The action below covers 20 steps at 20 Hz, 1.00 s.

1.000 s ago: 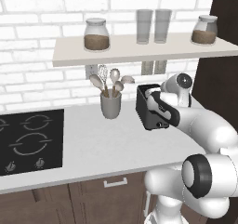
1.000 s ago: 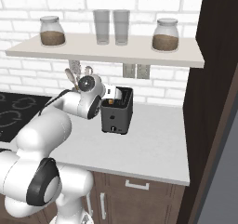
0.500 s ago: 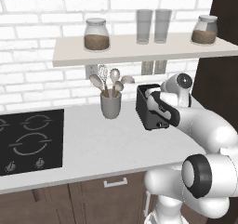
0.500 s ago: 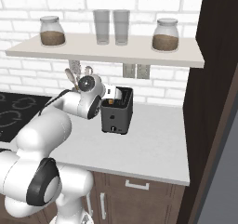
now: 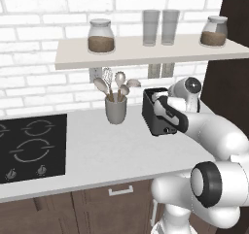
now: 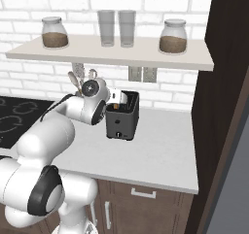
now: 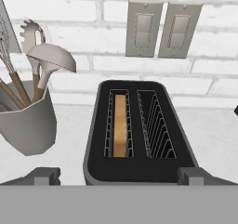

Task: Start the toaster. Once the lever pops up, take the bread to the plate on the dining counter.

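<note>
**Hand parked over the toaster, nothing moved in the last second**

Left base view: I see no change from a second ago; arm and tabletop items sit as they did, so I judge the toaster is not yet started. The small boxy black toaster (image 5: 156,112) stands on the white tabletop (image 5: 112,150), with the hand (image 5: 164,112) pressed close at its near side, forearm reaching in level from the right.

Right base view: the wrist hides the hand; the toaster (image 6: 123,116) sits just beyond it, a pale sliver at its top.

Hand view: I look down into the slots. The tan bread slice (image 7: 120,125) sits sunk in the slot to the hand's left; the right slot is bare. Both fingertips (image 7: 45,175) flank the toaster's near edge, spread fully wide, holding nothing. A grey utensil cup (image 7: 28,123) stands further left.
</note>
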Motion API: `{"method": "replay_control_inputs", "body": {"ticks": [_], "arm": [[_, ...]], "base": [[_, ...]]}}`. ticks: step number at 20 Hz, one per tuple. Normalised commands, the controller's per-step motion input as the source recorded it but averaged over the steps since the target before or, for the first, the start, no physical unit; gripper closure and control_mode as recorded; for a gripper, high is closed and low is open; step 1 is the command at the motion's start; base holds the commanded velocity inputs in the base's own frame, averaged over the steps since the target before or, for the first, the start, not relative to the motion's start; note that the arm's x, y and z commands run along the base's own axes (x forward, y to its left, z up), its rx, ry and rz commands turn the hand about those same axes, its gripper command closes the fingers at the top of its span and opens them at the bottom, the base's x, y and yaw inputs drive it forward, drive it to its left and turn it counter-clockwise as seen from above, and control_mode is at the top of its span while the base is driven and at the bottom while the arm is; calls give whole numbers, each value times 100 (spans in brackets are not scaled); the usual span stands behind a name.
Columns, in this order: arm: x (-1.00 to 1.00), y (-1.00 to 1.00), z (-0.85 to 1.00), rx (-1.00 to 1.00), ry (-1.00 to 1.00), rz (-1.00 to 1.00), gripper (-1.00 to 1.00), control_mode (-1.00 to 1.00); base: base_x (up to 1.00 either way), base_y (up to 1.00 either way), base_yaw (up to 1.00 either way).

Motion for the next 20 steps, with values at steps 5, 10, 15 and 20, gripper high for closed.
{"method": "replay_control_inputs", "body": {"ticks": [5, 10, 15, 20], "arm": [[0, 9, 0, 0, 0, -1, -100, -100], [0, 9, 0, 0, 0, -1, -100, -100], [-3, 1, 0, 0, 3, -1, -100, -100], [0, -6, 0, 0, 6, -3, -100, -100]], "base": [[0, 0, 0], [0, 0, 0], [0, 0, 0], [0, 0, 0]]}}
